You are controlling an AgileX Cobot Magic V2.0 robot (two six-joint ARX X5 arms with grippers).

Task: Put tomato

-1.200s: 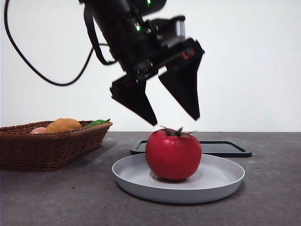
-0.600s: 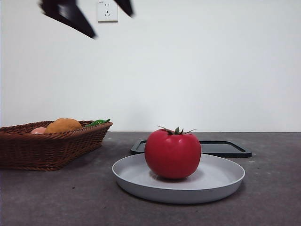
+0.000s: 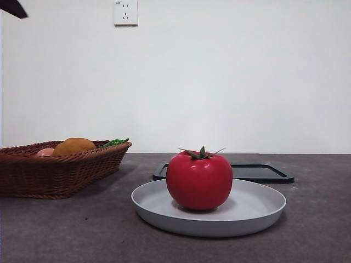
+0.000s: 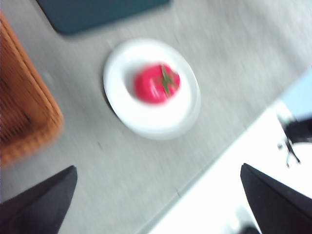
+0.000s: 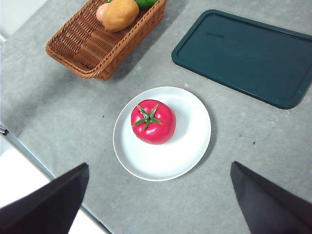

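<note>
On the grey table (image 3: 66, 230) before a white wall, the tomato (image 3: 199, 181) sat upright in the grey plate (image 3: 258, 211), untouched; both grippers hung high, jaws spread and empty; placing looked done, so only retreat seemed needed.

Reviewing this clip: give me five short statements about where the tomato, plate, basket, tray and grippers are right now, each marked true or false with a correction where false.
1. The tomato sits on the white plate. True.
2. The tomato lies on its side, stem toward the basket. False: it stands upright, stem on top.
3. The left gripper grips the tomato. False: its jaws are open and well clear of it.
4. The wicker basket holds an orange-brown item. True.
5. The plate rests on the dark tray. False: it sits on the table beside the tray.
</note>
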